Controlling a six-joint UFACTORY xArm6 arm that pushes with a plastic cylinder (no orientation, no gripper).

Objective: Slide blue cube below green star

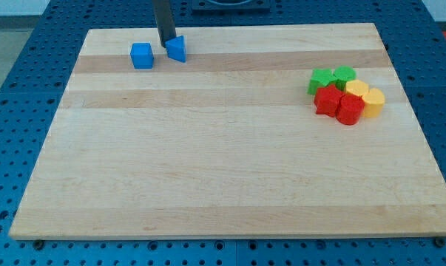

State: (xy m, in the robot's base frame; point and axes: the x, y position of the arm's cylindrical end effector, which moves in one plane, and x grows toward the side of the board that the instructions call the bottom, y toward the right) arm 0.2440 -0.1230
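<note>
Camera view: a pale wooden board (223,170) lies on a blue perforated bench (15,89) that shows on all sides.

Near the board's top-left corner, close to the top edge, sits the blue cube (141,55). Just to its right is a blue triangular block (177,49), apart from the cube.

The dark rod comes down from the view's top; my tip (164,44) meets the board at the triangular block's left side, between the two blue blocks, apparently touching the triangular one. The rod has no jaws, so nothing is gripped.

Near the right edge, in the upper half of the board, six blocks are packed together. At the cluster's top-left is the green star (321,80), with a second green block (344,75) touching its right. Below them are a red star-like block (328,100) and a red cylinder-like block (349,109). Two yellow blocks (366,98) close the cluster's right side; their shapes cannot be made out.

The blue cube is well apart from the green star, across the board's width.
</note>
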